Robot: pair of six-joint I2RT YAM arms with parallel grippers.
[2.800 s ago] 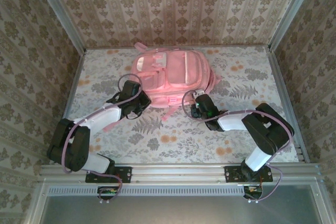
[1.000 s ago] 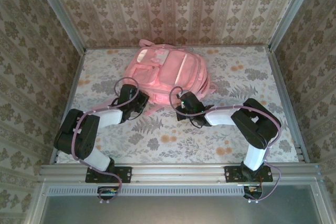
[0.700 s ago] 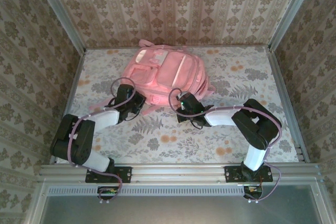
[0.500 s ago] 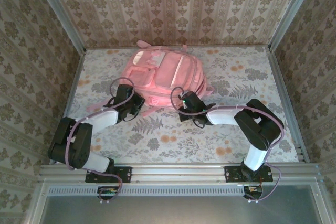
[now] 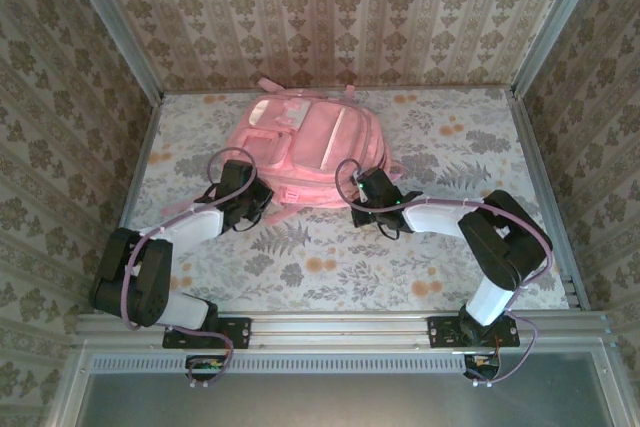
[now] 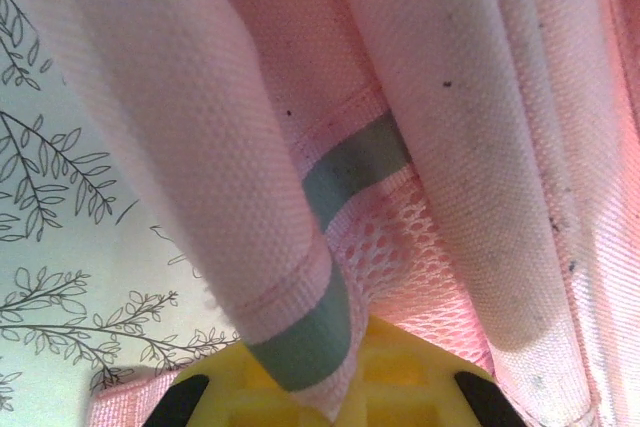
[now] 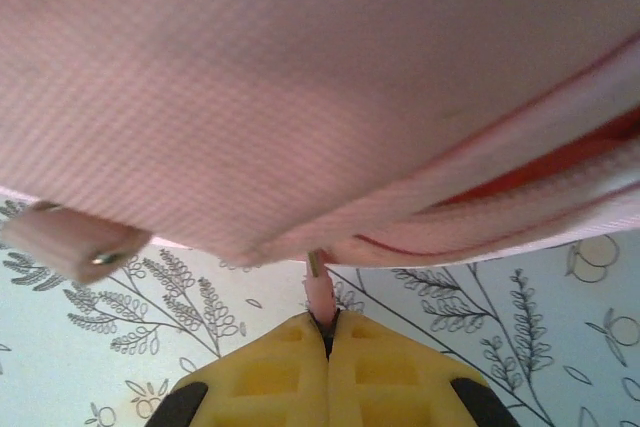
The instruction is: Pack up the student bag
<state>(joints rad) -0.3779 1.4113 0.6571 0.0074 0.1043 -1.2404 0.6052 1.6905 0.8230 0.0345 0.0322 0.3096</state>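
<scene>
Right hand (image 7: pixel 328 335) pinches a pink pull tab (image 7: pixel 320 292) on the student bag (image 5: pixel 310 147), left hand (image 6: pixel 320 392) clamps its strap (image 6: pixel 270 277) — we read both grips at the wrists. Overhead, the bag lies far-centre on the worktop (image 5: pixel 480 147), room either side.

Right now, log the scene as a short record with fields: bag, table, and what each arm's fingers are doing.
bag: student bag, pink, lying flat toward the far side of the table, front pockets up
table: floral-patterned top
left fingers: shut on a pink fabric edge of the bag with a grey band, at the bag's near-left corner
right fingers: shut on a thin pink pull tab hanging from the bag's near-right edge
zip state: cannot tell from these views
</scene>
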